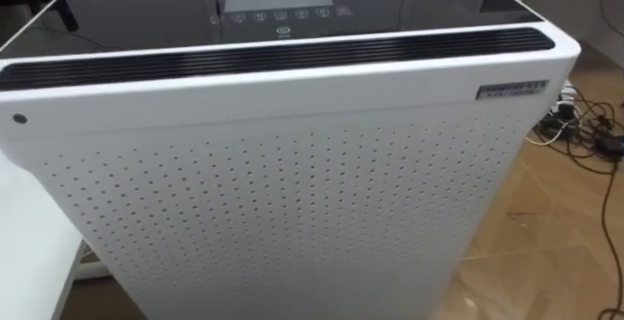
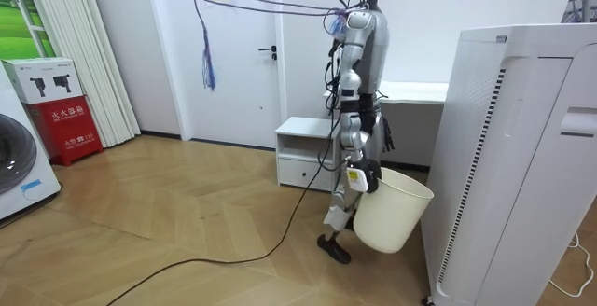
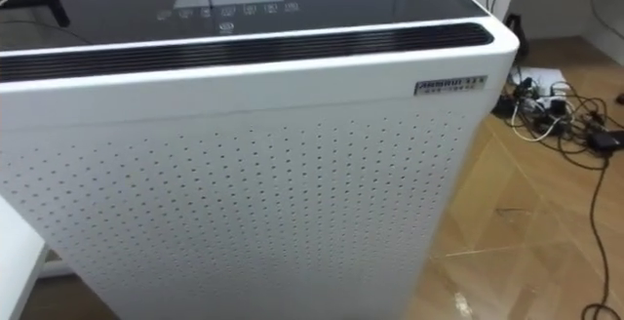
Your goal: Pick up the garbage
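Well, we stand facing the purifier, looking down on its dark top, with cables on the floor beside it. Our right hand is curled over the rim of the white bin, which hangs by our leg just beside the purifier.

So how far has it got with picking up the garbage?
Done: nothing I can confirm, since the inside of the bin is hidden. In hand: the right hand carries the bin by its rim, and the robot stands facing a white purifier. Left: finding garbage and dropping it in the bin.
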